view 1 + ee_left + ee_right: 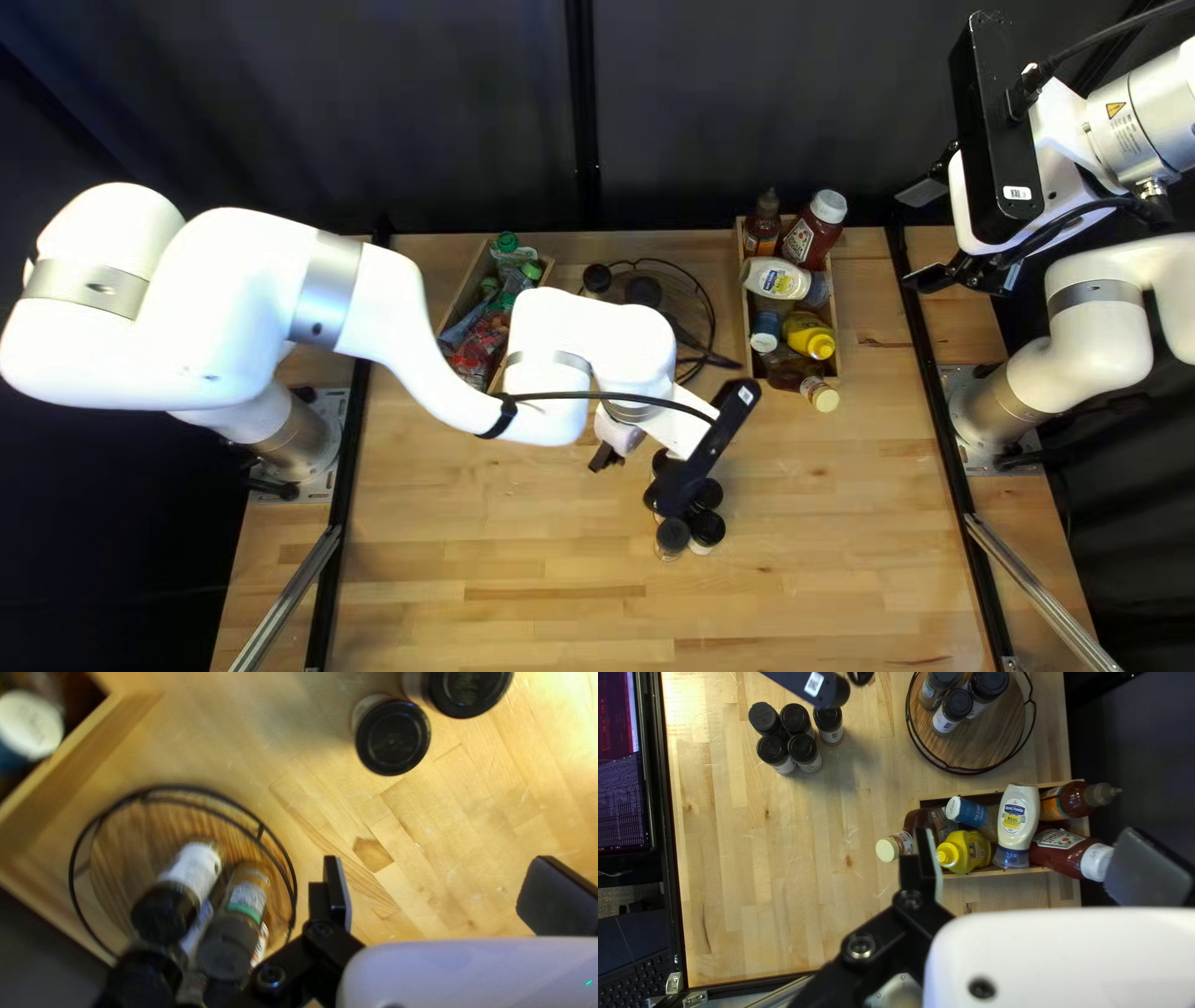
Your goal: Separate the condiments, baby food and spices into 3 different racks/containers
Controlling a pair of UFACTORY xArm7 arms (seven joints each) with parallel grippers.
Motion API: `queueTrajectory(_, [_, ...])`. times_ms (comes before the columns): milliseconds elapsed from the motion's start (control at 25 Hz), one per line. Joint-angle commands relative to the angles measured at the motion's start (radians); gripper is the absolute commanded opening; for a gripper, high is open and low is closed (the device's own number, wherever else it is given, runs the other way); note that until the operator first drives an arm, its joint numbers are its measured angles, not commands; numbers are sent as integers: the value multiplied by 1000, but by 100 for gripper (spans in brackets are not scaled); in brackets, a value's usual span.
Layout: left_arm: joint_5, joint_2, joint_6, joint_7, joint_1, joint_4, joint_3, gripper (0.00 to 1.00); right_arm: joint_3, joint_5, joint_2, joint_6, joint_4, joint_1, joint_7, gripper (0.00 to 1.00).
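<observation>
Above the table, my left gripper (606,458) hangs near several black-capped spice jars (672,536). In the left wrist view, this gripper (439,890) is open with bare tabletop between its fingers; two jars (393,738) stand ahead. Spice jars (246,903) also sit on the round wire-rimmed rack (971,753) beside it. My right gripper (924,237) is raised at the upper right; its wrist view shows this gripper (1030,865) open and holding nothing. Condiment bottles (1018,818) fill a wooden box (837,326). Pouches (478,357) lie in another wooden box (462,276), partly behind my left arm.
My left arm (423,324) stretches across the table's left half, over part of the pouch box. Black rails (927,361) run along the table's sides. A monitor (620,765) and keyboard (635,955) are beyond the table edge.
</observation>
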Motion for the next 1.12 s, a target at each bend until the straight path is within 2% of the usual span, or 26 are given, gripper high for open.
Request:
queueTrajectory(40, [-27, 55, -7, 90, 23, 18, -18, 100, 0, 0, 0, 0, 0, 0, 0, 100])
queueTrajectory(440, [-17, 201, -78, 52, 2, 89, -38, 100, 0, 0, 0, 0, 0, 0, 0, 100])
queueTrajectory(720, [-14, 228, -105, 33, -12, 103, -44, 100, 0, 0, 0, 0, 0, 0, 0, 100])
queueTrajectory(760, [-9, 227, -109, 23, -16, 101, -40, 16, 0, 0, 0, 0, 0, 0, 0, 100])
queueTrajectory(800, [-3, 225, -115, 12, -21, 96, -36, 0, 0, 0, 0, 0, 0, 0, 0, 100])
queueTrajectory(1120, [41, 179, -89, -16, -40, 85, -8, 0, 0, 0, 0, 0, 0, 0, 0, 100])
